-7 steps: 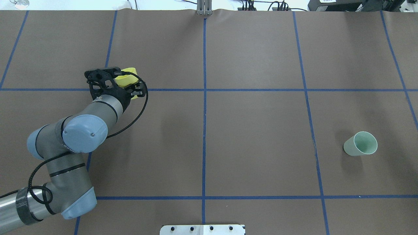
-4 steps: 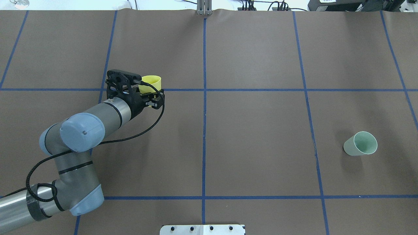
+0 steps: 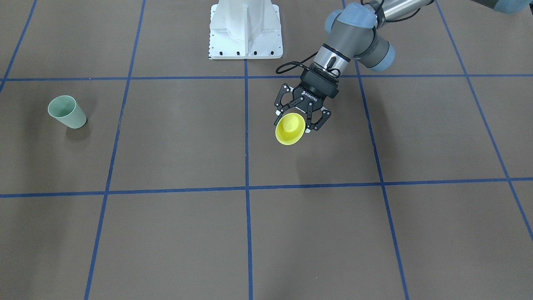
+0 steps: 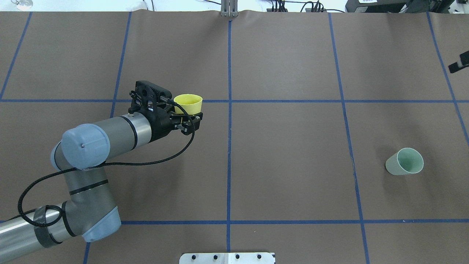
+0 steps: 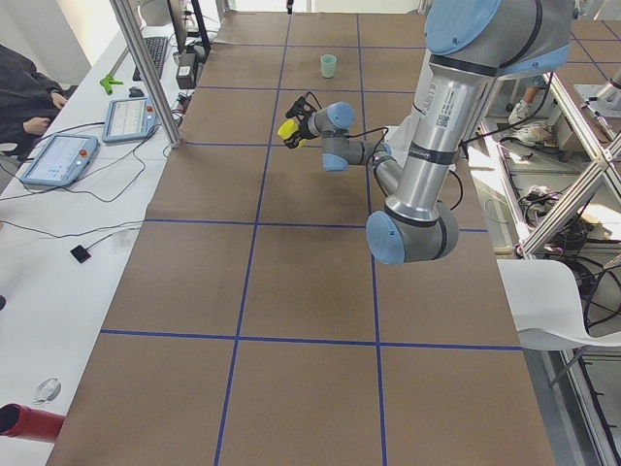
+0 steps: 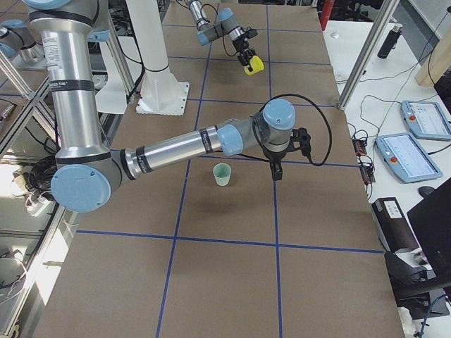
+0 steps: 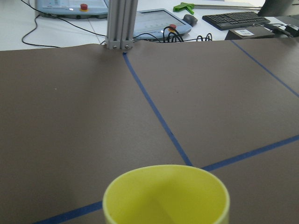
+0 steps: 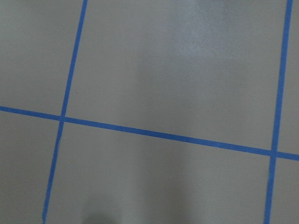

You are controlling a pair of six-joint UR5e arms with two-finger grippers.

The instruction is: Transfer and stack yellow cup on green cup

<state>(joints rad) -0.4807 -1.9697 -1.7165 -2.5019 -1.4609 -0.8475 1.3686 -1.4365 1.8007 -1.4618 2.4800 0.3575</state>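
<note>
My left gripper [image 4: 185,114] is shut on the yellow cup [image 4: 188,103] and holds it above the table, left of the centre line. The cup also shows tilted in the front view [image 3: 290,129], between the fingers of the left gripper [image 3: 294,123], and fills the bottom of the left wrist view [image 7: 166,196]. The green cup [image 4: 405,161] stands alone on the table at the right, at the left in the front view [image 3: 66,111]. Only a tip of my right gripper [image 4: 460,64] shows at the right edge, beyond the green cup; I cannot tell whether it is open.
Brown table cover with a blue tape grid. The robot base plate [image 4: 227,257] sits at the near edge. An aluminium post [image 4: 229,9] stands at the far edge. Operator tablets [image 6: 423,116] and cables lie on the desk beyond the far edge.
My left arm has carried the yellow cup to the right, toward the centre line. A tip of the right gripper has come into view at the right edge. The green cup has not moved.
</note>
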